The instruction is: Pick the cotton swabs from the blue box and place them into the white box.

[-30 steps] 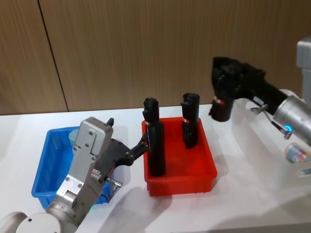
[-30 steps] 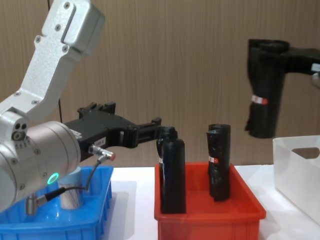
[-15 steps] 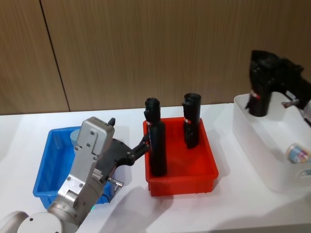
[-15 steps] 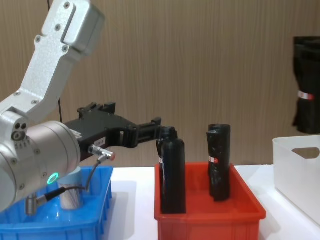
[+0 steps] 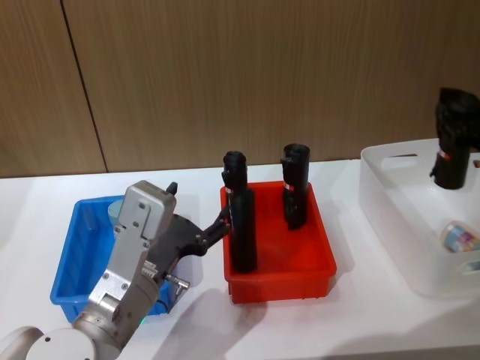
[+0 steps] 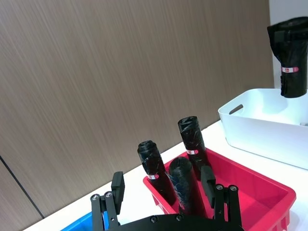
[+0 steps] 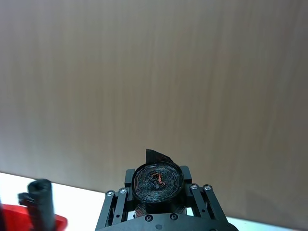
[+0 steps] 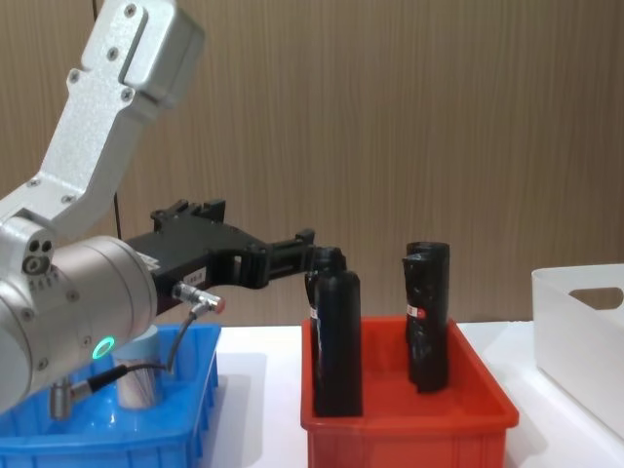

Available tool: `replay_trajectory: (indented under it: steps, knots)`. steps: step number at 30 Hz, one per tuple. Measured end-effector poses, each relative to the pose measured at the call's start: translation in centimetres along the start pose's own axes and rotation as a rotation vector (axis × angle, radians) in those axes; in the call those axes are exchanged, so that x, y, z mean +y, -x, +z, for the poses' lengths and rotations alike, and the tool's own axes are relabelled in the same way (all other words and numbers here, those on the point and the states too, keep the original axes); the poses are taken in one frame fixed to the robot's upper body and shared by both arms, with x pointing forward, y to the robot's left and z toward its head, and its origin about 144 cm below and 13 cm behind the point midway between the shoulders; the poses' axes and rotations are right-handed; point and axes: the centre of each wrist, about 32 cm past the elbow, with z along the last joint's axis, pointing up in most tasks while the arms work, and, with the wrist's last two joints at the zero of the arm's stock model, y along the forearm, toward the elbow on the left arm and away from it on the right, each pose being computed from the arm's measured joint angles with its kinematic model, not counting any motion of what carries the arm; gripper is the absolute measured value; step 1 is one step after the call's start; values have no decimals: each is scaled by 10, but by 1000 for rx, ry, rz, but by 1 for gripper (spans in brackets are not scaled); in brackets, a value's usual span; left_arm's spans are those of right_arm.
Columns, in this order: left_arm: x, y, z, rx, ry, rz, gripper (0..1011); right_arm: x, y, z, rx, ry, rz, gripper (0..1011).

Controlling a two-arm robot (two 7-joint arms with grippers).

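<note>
One jar of cotton swabs (image 8: 142,376) stands in the blue box (image 5: 72,259) at the left, partly hidden behind my left arm. Another cotton swab jar (image 5: 459,237) lies inside the white box (image 5: 386,196) at the right. My left gripper (image 5: 219,227) stands open above the blue box's right edge, its fingertips (image 6: 208,177) reaching toward the front black roll (image 5: 241,232) in the red bin. My right gripper (image 5: 457,120) hangs over the white box, shut on a black roll (image 7: 158,179) with a red-white label.
The red bin (image 5: 319,268) sits between the two boxes, and a second black roll (image 5: 294,187) stands upright in it. A wooden wall runs behind the white table (image 5: 300,322). The white box's slot handles are in its back and front ends.
My right gripper carried its black roll rightward, from left of the white box to above its far right part, leaving the chest view. The left arm stayed still.
</note>
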Motion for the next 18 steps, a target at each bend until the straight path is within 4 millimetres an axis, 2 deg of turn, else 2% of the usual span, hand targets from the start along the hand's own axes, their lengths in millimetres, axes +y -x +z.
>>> replay_trajectory:
  steps: [8, 14, 16, 18]
  knots:
    - [0, 0, 0, 0, 0, 0, 1004, 5, -15, -15, 3, 70, -57, 539]
    - [0, 0, 0, 0, 0, 0, 1004, 8, -21, -23, 8, 95, -75, 712]
    - [0, 0, 0, 0, 0, 0, 1004, 9, -23, -26, 10, 101, -80, 740]
    - [0, 0, 0, 0, 0, 0, 1004, 9, -25, -28, 12, 105, -85, 817]
